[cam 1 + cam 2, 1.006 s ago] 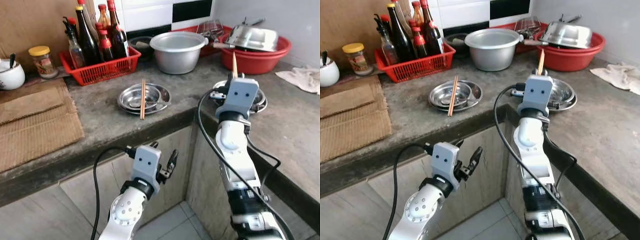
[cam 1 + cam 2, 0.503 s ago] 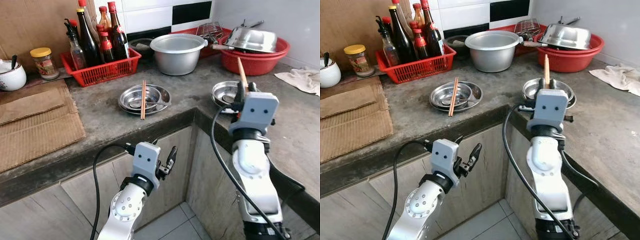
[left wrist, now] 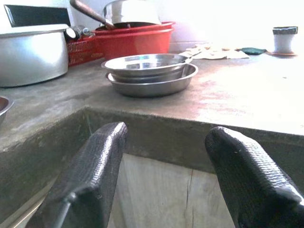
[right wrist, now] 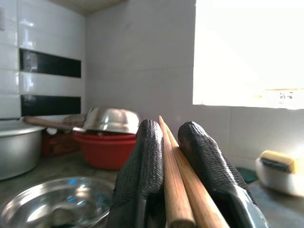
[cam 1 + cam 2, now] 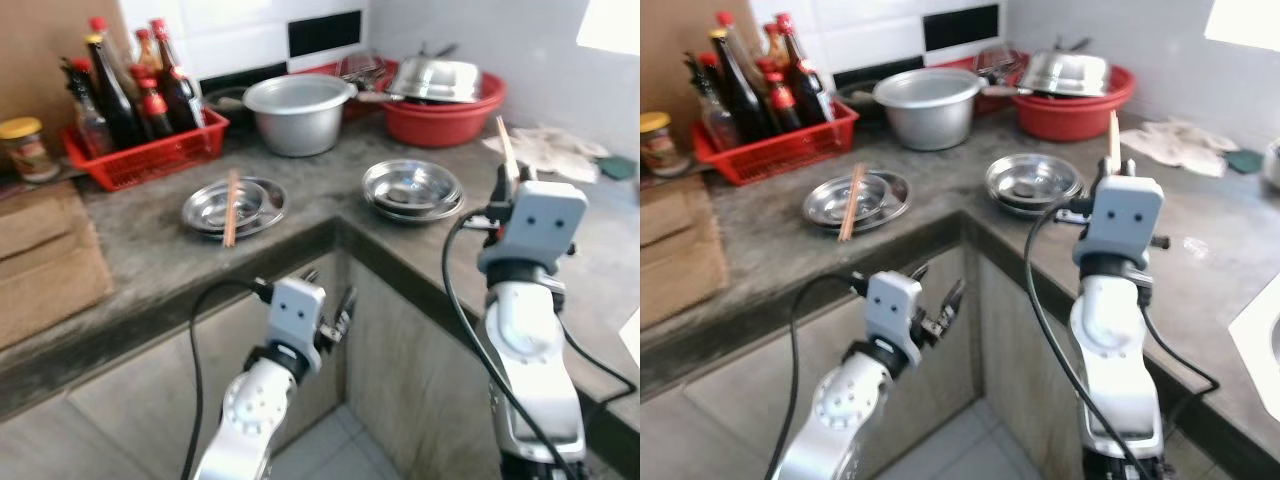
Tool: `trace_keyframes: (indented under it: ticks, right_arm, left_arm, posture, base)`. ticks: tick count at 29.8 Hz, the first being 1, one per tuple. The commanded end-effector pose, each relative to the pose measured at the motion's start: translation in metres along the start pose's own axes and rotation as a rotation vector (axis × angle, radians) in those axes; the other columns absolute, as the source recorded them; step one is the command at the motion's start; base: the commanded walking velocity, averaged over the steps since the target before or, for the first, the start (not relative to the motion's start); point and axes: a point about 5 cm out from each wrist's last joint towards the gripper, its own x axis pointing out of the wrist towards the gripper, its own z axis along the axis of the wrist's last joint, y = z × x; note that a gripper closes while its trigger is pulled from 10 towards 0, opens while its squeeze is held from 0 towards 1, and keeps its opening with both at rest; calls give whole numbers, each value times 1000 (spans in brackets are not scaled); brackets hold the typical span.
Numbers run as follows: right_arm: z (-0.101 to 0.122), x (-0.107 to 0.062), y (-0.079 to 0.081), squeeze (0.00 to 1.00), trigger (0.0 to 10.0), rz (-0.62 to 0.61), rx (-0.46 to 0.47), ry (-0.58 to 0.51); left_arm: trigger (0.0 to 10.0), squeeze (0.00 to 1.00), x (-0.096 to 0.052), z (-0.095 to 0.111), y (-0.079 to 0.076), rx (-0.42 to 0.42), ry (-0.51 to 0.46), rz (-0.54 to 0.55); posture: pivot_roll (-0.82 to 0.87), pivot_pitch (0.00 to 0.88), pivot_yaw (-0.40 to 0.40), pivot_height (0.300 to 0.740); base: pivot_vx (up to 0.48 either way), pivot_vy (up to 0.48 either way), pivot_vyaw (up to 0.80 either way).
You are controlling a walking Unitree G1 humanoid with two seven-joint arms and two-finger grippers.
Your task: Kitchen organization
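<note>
- The grey stone counter [image 5: 150, 235] runs in an L round an inside corner, with cabinet fronts below it and white wall tiles behind.
- A red basin [image 5: 440, 112] stands at the back by the wall, holding an upturned steel bowl [image 5: 436, 78]; just beside it is a large aluminium pot [image 5: 297, 110].
- A red basket [image 5: 140, 150] at the back left holds several dark sauce bottles [image 5: 105, 95], and a yellow-lidded jar [image 5: 24, 148] stands further left.
- A stack of shallow steel dishes [image 5: 412, 190] sits near the counter's corner, on the robot's right side.
- A second steel dish [image 5: 233, 205] lies to the left of that stack, well apart from it, with a pair of wooden chopsticks [image 5: 231, 194] resting across it.
- A crumpled pale cloth [image 5: 545, 150] lies on the counter toward the far right.
- The right gripper [image 4: 171, 156] is raised over the counter edge near the stacked dishes, its black fingers [image 4: 145, 161] clamped together on another pair of chopsticks [image 4: 178, 175], whose tips stick up above the wrist housing (seen as a thin pale stick in the head views).
- The left gripper [image 3: 164, 166] is just in front of the counter edge, at about counter height; its fingers [image 3: 95, 171] are spread apart with nothing between them.
</note>
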Motion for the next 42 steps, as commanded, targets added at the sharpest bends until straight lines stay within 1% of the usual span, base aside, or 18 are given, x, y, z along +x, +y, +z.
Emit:
trace_keyframes:
  ticks: [1, 2, 5, 7, 9, 16, 18, 22, 23, 24, 26, 30, 31, 33, 38, 42]
  right_arm:
    - [4, -1, 6, 0, 0, 27, 17, -1]
    - [3, -1, 6, 0, 0, 29, 13, 5]
    - [2, -3, 6, 0, 0, 31, 11, 11]
    - [1, -4, 6, 0, 0, 32, 12, 20]
    - [0, -5, 6, 0, 0, 32, 6, 26]
    - [-2, -8, 6, 0, 0, 27, 6, 46]
    - [-3, -10, 7, 0, 0, 27, 3, 55]
    - [-6, -11, 7, 0, 0, 27, 1, 72]
    - [-12, -15, 7, 0, 0, 28, 12, 110]
    - [-14, -16, 6, 0, 0, 28, 15, 120]
    - [-20, -24, 6, 0, 0, 40, 15, 155]
    - [-23, -28, 5, 0, 0, 43, 10, 168]
    - [-25, -31, 4, 0, 0, 38, 7, 182]
    - [-25, -32, 4, 0, 0, 36, 6, 185]
    - [-24, -35, 4, 0, 0, 33, -2, 185]
    - [-24, -35, 4, 0, 0, 32, -3, 185]
  left_arm:
    - [10000, 0, -1, -3, 7, -6, 14, 26]
    - [10000, 0, -1, -5, 8, -14, 27, 41]
    - [10000, 0, -1, -5, 9, -11, 25, 44]
    - [10000, 0, -2, -6, 9, -13, 27, 41]
    - [10000, 0, -2, -6, 9, -24, 29, 44]
    - [10000, 0, -2, -5, 9, -21, 27, 31]
    - [10000, 0, -2, -5, 9, -8, 21, 33]
    - [10000, 0, -2, -5, 9, -21, 21, 36]
    - [10000, 0, -2, -5, 10, -25, 21, 38]
    - [10000, 0, -1, -5, 10, -25, 21, 38]
    - [10000, 0, -2, -4, 11, -22, 20, 45]
    - [10000, 0, -2, -4, 10, -24, 19, 38]
    - [10000, 0, -2, -4, 9, -36, 15, 33]
    - [10000, 0, -2, -3, 9, -23, 8, 33]
    - [10000, 0, -1, -3, 6, -31, 13, 17]
    - [10000, 0, 0, -3, 7, -25, 18, 14]
  posture:
    - [113, 0, 4, 740]
    - [114, 0, 3, 740]
    - [114, 0, 4, 740]
    - [113, 0, 8, 740]
    - [112, 0, 5, 740]
    - [113, 0, 6, 740]
    - [113, 0, 6, 740]
    - [112, 0, 5, 740]
    - [113, 0, 4, 740]
    - [113, 0, 4, 740]
    - [113, 0, 4, 740]
    - [113, 0, 4, 740]
    - [110, 0, 6, 740]
    - [109, 0, 7, 740]
    - [105, 0, 10, 740]
    - [103, 0, 11, 740]
  base:
    - [0, 0, 0]
    - [0, 0, 0]
    - [0, 0, 0]
    - [0, 0, -800]
    - [0, 0, 0]
    - [0, 480, 0]
    - [0, 0, 0]
    - [0, 0, 0]
    - [0, 0, -800]
    - [0, 0, -800]
    - [0, 0, -800]
    - [0, 262, -800]
    - [0, 480, -800]
    - [0, 240, -800]
    - [0, 0, -800]
    - [0, 480, -800]
